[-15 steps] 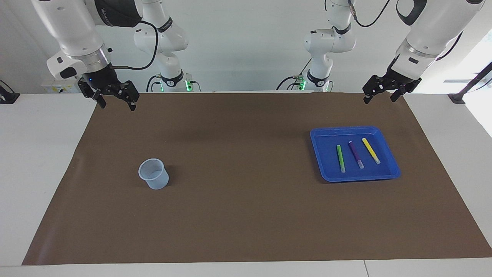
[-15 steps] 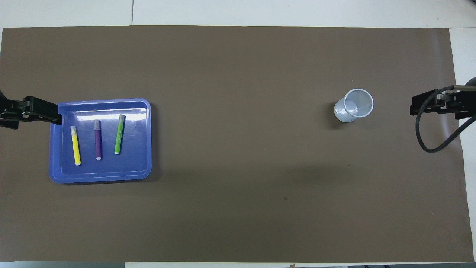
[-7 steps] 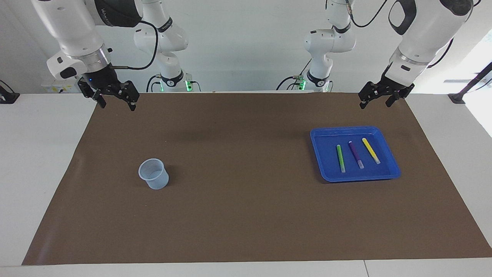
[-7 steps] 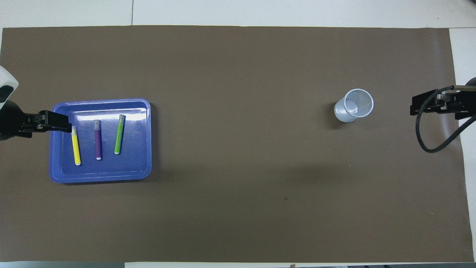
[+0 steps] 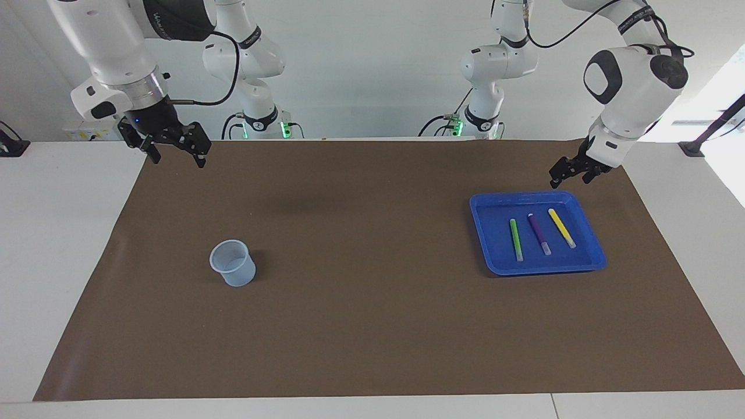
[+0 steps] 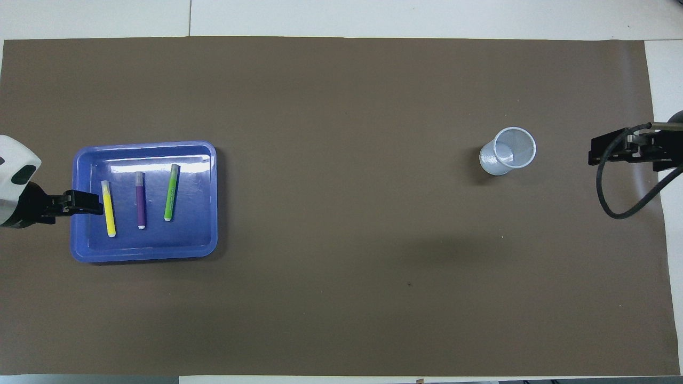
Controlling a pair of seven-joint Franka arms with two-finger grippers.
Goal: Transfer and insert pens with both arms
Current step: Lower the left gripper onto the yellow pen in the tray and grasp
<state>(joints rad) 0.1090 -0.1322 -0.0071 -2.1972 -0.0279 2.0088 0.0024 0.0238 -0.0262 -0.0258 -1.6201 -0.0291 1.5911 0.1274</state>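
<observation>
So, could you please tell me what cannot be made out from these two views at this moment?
- Cup: what lies in its bottom cannot be told in the facing view; its near wall hides it.
- Left gripper: in the overhead view most of its arm is cut off by the picture's edge.
- Right gripper: cut off likewise in the overhead view.
- Yellow pen, purple pen, green pen: any print is too small.

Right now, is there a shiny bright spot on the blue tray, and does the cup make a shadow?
Yes: in the overhead view a white glare streak lies across the blue tray above the pens; in the facing view it is fainter. The cup casts a soft dark shadow on the brown mat in both views.
</observation>
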